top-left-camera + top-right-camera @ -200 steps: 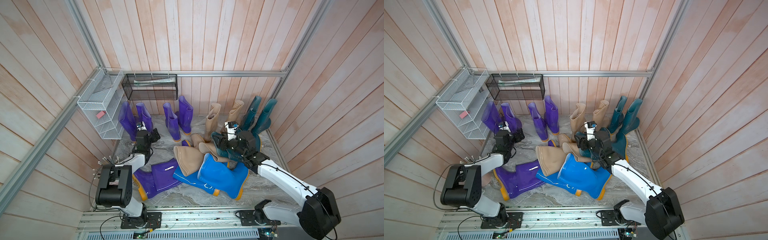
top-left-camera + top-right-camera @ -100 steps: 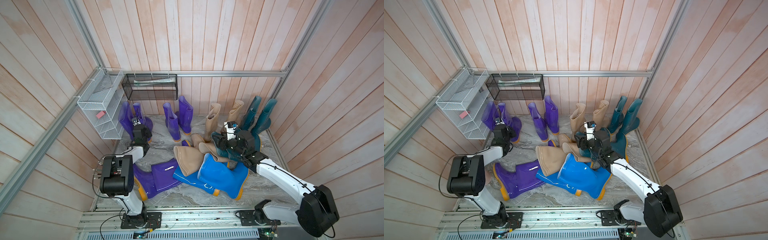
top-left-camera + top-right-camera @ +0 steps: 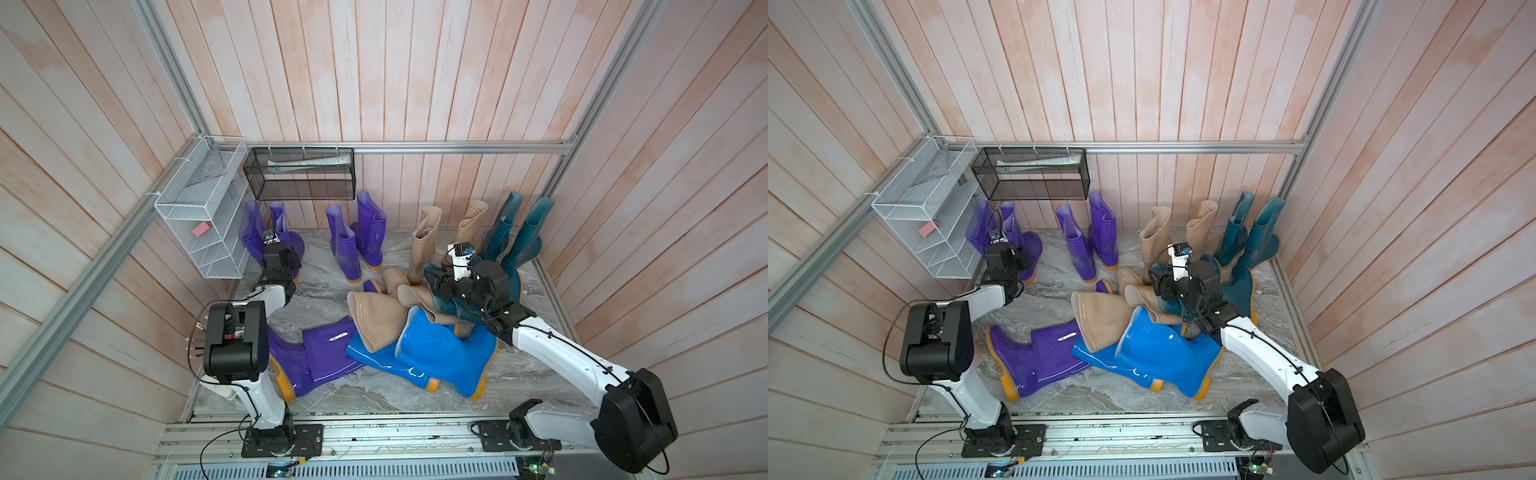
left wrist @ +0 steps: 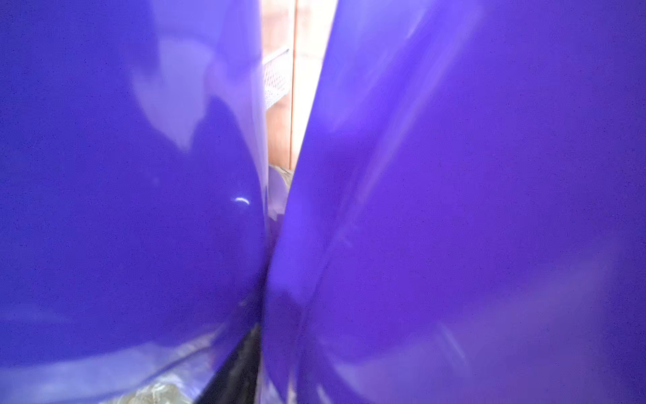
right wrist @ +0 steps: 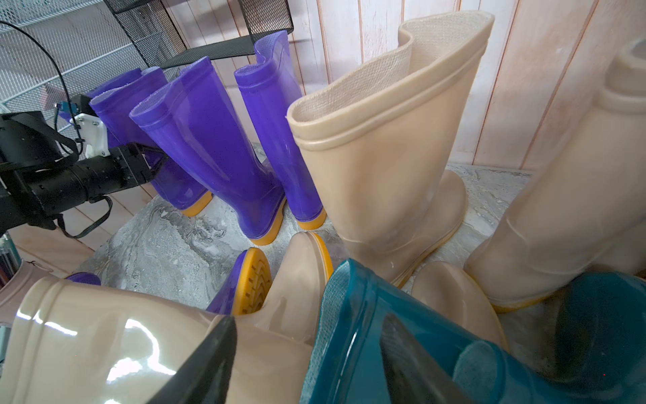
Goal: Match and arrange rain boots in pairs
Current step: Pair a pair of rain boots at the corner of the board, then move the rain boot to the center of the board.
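Near edge of the marbled worktop (image 3: 523, 374): one purple boot (image 3: 320, 357) lies on its side, its orange sole next to the left arm. Just beside it, two blue boots (image 3: 444, 357) lie overlapped, with their orange soles toward the front. Two beige boots (image 3: 374, 322) lie across the blue shafts.

Mid-worktop: the right gripper (image 5: 309, 320) sits at the cuff of a lying teal boot (image 5: 402, 353). Its jaws are apart. One finger (image 5: 209, 356) is outside the cuff against a beige shaft, and the other shows dark against the teal shaft's outer side. Neither is pinched onto the wall.

The left gripper (image 3: 1022, 261) is pushed up to the rear-left purple pair (image 3: 253, 230). Its wrist view is filled by two purple shafts that touch low down. The jaws are mostly hidden, but they are apart.

Back wall row, all upright: second purple pair (image 3: 357, 241), beige pair (image 3: 426, 241), teal pair (image 3: 519, 228). Above them hang a white wire shelf (image 3: 195, 208) and a black mesh basket (image 3: 299, 178).
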Available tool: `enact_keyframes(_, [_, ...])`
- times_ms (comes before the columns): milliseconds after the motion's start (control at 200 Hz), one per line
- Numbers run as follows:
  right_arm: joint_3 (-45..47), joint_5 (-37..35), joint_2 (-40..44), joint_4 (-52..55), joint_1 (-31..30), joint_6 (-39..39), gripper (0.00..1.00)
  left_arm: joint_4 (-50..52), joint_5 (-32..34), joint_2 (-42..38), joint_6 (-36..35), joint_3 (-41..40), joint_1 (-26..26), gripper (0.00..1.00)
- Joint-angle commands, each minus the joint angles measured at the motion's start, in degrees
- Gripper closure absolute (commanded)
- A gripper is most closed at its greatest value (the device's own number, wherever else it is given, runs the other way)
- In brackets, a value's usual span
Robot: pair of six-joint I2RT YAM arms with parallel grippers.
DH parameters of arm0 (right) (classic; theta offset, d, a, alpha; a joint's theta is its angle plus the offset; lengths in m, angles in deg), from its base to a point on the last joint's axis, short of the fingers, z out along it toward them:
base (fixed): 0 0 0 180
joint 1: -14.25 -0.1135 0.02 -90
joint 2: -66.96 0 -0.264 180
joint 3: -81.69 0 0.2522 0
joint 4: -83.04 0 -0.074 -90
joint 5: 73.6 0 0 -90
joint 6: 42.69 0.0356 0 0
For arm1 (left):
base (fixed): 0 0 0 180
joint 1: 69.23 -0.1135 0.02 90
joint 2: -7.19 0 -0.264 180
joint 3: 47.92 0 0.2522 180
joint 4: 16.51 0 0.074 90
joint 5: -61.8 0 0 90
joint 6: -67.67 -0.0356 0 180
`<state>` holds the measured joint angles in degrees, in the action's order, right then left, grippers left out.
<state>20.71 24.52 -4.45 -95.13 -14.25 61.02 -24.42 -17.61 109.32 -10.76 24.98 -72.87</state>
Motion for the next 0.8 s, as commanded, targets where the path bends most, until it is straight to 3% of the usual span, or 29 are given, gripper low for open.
enact_keyframes(0, [-2.1,1.3,1.8,0.6,0.2,0.4,0.33,1.4,-4.2,-4.7,3.6,-2.4,0.4,0.28])
enact_keyframes(140, [-2.6,1.9,2.6,1.2,-0.2,0.8,0.33,4.6,-6.1,-13.8,5.0,-5.6,4.3,0.13])
enact_keyframes(365, [-3.2,1.5,3.9,1.6,-1.0,0.9,0.33,11.2,-6.2,-26.0,7.9,-7.9,15.8,0.09])
enact_keyframes(490, [-4.3,2.0,2.9,1.1,-1.0,1.2,0.33,11.7,-8.8,-22.8,7.9,-4.8,21.0,0.03])
enact_keyframes(615, [-5.4,2.4,1.7,0.3,-1.1,1.3,0.33,8.2,-12.1,-16.8,10.1,-2.1,21.6,0.0])
enact_keyframes(795, [-5.7,2.4,0.6,-0.2,-1.1,1.5,0.33,6.4,-10.2,-6.0,9.0,5.4,21.7,0.0])
